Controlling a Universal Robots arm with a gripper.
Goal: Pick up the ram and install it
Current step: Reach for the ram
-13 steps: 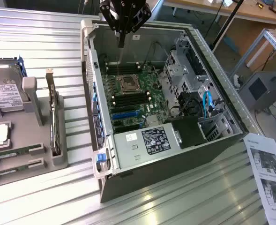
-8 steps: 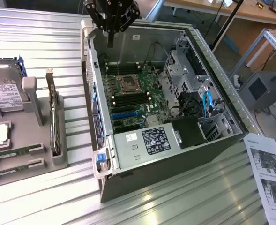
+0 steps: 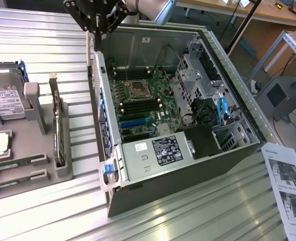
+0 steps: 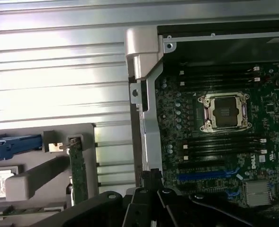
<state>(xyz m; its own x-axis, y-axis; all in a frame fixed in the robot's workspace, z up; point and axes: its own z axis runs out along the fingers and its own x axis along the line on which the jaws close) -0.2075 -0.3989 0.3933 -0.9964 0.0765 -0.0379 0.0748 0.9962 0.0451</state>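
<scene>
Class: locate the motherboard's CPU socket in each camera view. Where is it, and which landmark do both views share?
Exterior view: the CPU socket sits mid-motherboard inside the open computer case, between black memory slots.
Wrist view: the CPU socket lies between two groups of memory slots.
Shared landmark: the blue expansion slot, just past one slot group.

Black tool (image 3: 96, 31), green motherboard (image 3: 153, 113) (one blue slot (image 3: 134, 122)), ribbed silver table (image 3: 37, 45)
</scene>
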